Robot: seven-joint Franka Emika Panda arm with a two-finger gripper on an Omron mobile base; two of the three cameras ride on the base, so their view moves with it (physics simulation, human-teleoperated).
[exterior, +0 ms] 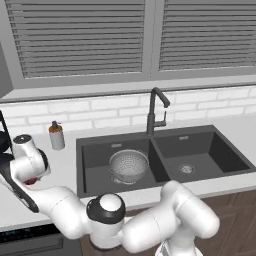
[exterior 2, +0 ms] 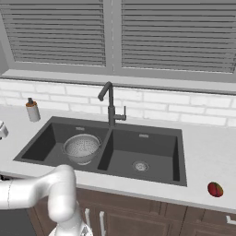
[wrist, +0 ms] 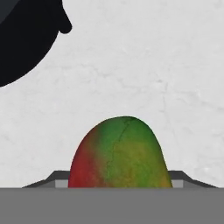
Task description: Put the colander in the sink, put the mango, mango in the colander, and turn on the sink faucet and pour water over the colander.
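Observation:
The silvery mesh colander sits upright in the left basin of the dark sink. The tall dark sink faucet stands behind the divider, and no water runs from it. On the counter left of the sink, my gripper points down, shut on a red-green mango; its dark fingertips press both sides of the fruit. A second mango lies on the counter right of the sink, near the front edge.
A soap dispenser with an orange-brown top stands at the back left of the sink. A black rounded object lies on the counter close to the gripped mango. Window blinds cover the wall behind.

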